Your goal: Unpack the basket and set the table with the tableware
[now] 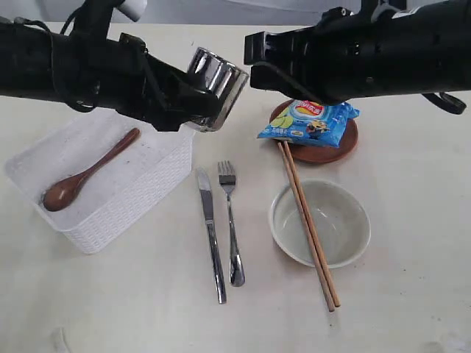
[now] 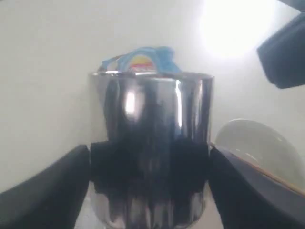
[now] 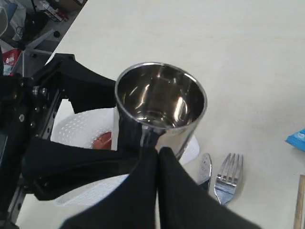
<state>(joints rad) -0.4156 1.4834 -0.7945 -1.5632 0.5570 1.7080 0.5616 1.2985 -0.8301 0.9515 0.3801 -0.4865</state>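
Left pincer was clamped on the steel cup, holding it tilted up in the air over the corner of the white basket nearest the fork. Right pincer was squeezed fully closed with nothing in it, tips right at the cup's wall, couldn't tell if they actually touched. Wooden spoon lay alone in the basket. Out on the table the knife and fork sat side by side just beside the basket, then the pale bowl with chopsticks lying across it, and the brown plate with a blue chip bag on top
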